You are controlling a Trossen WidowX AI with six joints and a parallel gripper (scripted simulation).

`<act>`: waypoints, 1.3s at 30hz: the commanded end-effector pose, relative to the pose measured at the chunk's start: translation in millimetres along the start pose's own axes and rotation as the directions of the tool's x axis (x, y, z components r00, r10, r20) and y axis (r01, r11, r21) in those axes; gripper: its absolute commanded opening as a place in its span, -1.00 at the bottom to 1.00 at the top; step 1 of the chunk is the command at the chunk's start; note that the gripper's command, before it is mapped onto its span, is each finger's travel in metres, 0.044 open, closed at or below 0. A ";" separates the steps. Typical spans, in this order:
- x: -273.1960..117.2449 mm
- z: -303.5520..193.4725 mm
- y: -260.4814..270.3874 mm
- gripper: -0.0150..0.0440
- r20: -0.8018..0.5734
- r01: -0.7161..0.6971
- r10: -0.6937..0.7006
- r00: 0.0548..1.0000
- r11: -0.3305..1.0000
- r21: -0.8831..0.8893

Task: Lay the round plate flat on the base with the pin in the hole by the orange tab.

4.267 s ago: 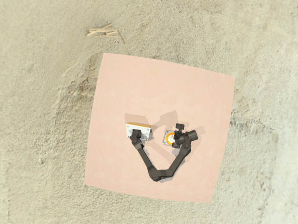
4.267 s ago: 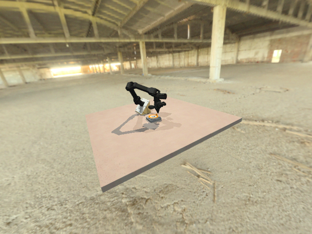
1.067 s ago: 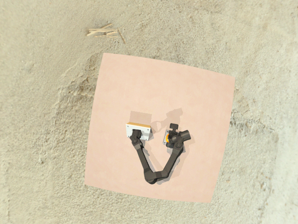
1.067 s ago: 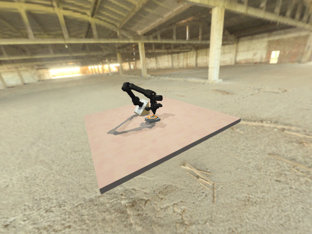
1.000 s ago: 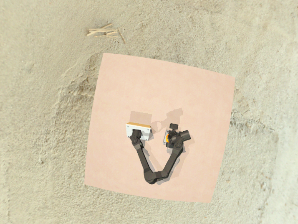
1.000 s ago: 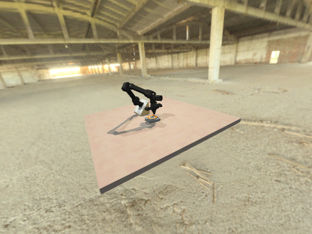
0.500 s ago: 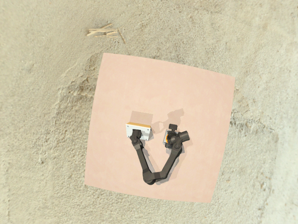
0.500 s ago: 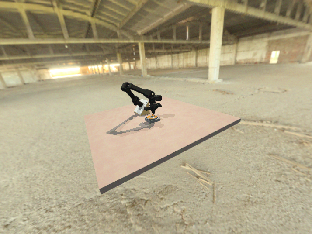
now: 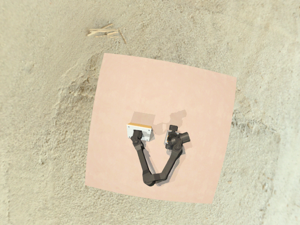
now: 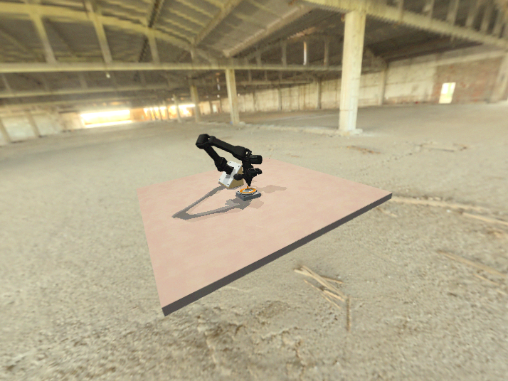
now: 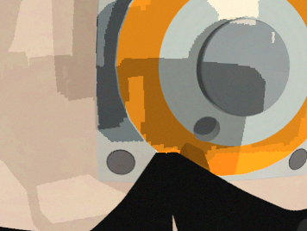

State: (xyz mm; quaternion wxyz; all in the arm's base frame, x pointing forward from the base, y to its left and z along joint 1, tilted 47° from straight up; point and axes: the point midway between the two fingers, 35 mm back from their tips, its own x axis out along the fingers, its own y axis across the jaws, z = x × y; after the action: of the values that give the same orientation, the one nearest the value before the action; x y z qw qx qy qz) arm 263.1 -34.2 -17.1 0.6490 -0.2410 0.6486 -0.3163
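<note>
The round plate (image 11: 140,43) (image 10: 242,191) has an orange ring and a pale grey middle. It sits around the round grey post (image 11: 267,47) on the square grey base (image 11: 105,148) (image 10: 248,197). In the wrist view a hole (image 11: 207,128) shows in the pale part, lower left of the post, dark inside; I cannot tell whether the pin is in it. A raised dark orange piece (image 11: 194,156), likely the tab, is right beside my fingertips. My gripper (image 11: 165,163) (image 10: 249,185) is shut and empty, its tips at the ring's lower edge. Contact and the plate's tilt are unclear.
The base has round corner holes, one at the lower left (image 11: 121,162) and one at the lower right (image 11: 297,159). The arm's white mounting block (image 9: 145,135) (image 10: 225,180) stands beside the base on the pink table top (image 9: 157,92) (image 10: 254,233). The arm hides most of the plate from above.
</note>
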 end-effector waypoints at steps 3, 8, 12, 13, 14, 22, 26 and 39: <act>4.1 -8.2 -5.2 -0.49 -0.019 0.012 -0.013 1.000 1.000 -0.015; 4.0 -9.8 -7.7 -0.49 -0.019 0.012 -0.013 1.000 1.000 -0.015; 4.0 -10.7 -9.9 -0.49 -0.019 0.012 -0.013 1.000 1.000 -0.015; 4.0 -10.9 -10.5 -0.49 -0.019 0.013 -0.013 1.000 1.000 -0.015; 3.9 -11.0 -11.2 -0.49 -0.019 0.013 -0.013 1.000 1.000 -0.015; 3.9 -11.9 -15.7 -0.49 -0.020 0.013 -0.013 1.000 1.000 -0.015; 3.8 -12.0 -17.9 -0.49 -0.020 0.013 -0.013 1.000 1.000 -0.015; 3.7 -14.2 -24.8 -0.49 -0.020 0.013 -0.013 1.000 1.000 -0.015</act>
State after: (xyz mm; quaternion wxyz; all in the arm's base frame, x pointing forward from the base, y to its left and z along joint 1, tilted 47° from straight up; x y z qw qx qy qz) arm 250.0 -47.2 -4.4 0.6438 -0.2427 0.6540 -0.3144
